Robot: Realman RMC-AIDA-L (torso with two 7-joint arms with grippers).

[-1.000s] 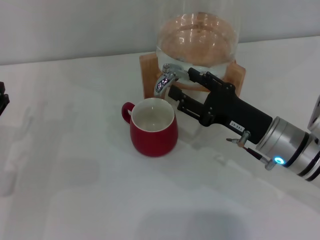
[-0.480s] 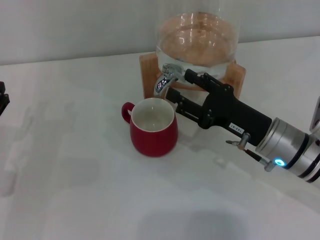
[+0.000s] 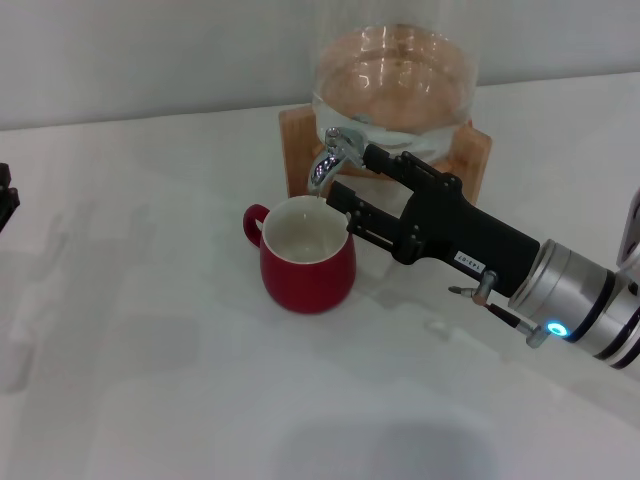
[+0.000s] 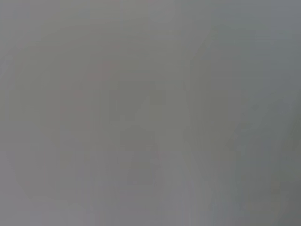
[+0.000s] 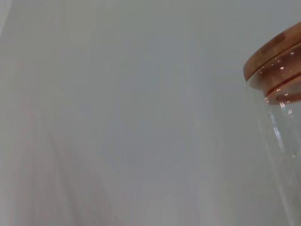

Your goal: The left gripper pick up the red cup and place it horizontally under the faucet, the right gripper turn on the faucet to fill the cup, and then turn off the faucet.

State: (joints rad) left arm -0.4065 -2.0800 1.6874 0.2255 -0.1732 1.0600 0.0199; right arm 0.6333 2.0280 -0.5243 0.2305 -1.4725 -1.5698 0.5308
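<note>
Your red cup (image 3: 307, 254) stands upright on the white bench (image 3: 150, 380), just under the faucet (image 3: 335, 155) spout. The right tool (image 3: 362, 180) has its fingers spread, the upper one touching the lever. Push off-line and the lower finger could nudge the cup from under the spout, spilling water. Left tool (image 3: 6, 198) is parked at the edge; I cannot tell its state.

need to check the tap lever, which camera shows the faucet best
The head view. It shows the chrome faucet whole, spout curving down over the red cup, with the right pincer at its lever. The left wrist view shows only blank grey. The right wrist view shows just the glass dispenser and its wooden lid, no faucet.
</note>
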